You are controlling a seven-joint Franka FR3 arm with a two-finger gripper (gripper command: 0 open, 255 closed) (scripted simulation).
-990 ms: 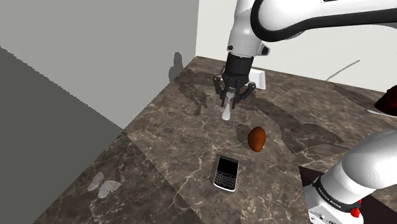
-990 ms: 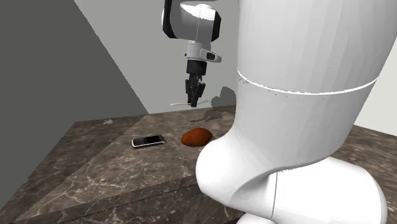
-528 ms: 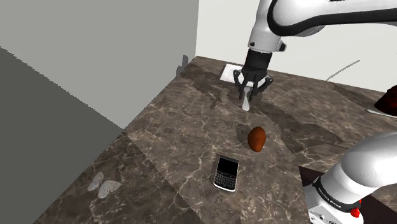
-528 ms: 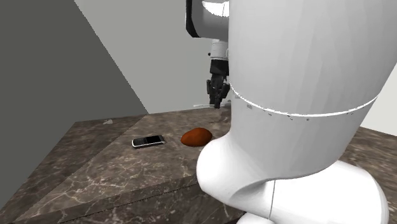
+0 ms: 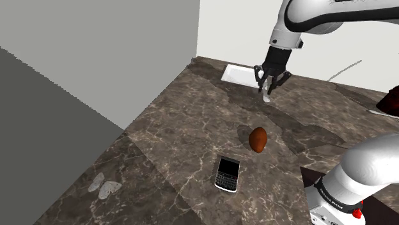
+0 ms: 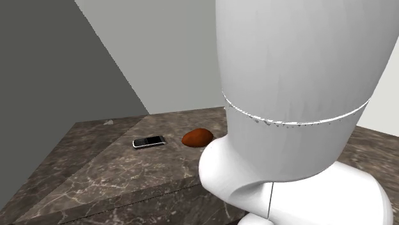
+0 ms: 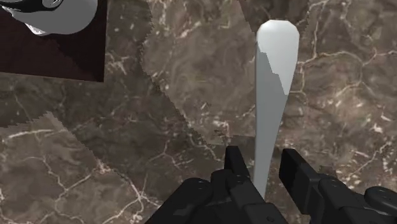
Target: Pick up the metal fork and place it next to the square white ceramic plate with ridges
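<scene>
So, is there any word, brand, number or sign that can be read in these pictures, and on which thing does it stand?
No text can be read anywhere but on the arm.
dark band on the arm near the stand: pale letters that read FRANKA EMIKA.
phone: dark screen and keypad, no legible characters.
fork, clasped in the gripper: plain, no stamp visible.
</scene>
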